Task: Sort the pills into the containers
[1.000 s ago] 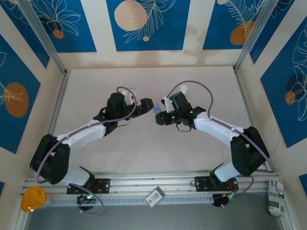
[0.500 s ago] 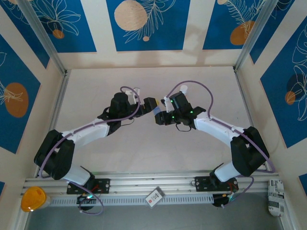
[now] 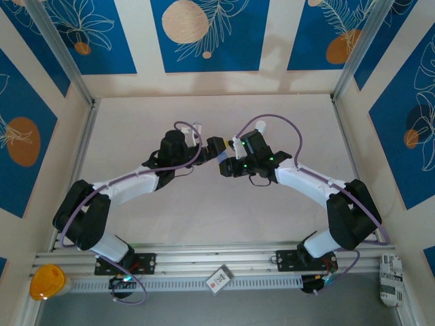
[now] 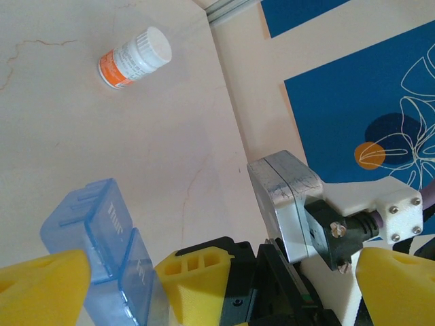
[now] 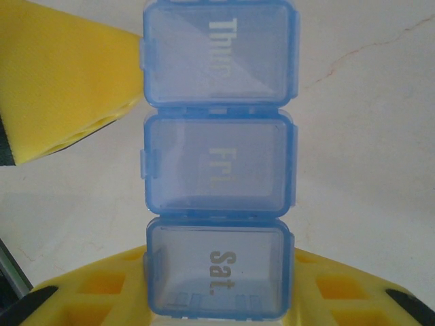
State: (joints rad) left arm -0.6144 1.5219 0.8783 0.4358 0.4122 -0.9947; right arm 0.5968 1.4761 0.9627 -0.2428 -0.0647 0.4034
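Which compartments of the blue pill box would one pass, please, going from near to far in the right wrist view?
Along the pill box: Sat compartment → Fri compartment → Thu compartment.

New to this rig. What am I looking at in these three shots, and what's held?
A left arm and a right arm are bolted at the near edge of a table, each with a two-finger gripper. The wide shot is from a fixed camera above and behind them; the close-ups, from wrist cameras. The right gripper is shut on the Sat. end of a translucent blue pill box marked Thu, Fri, Sat. The left gripper is open, one yellow finger beside the Thu end. A white-capped orange bottle stands upright on the table.
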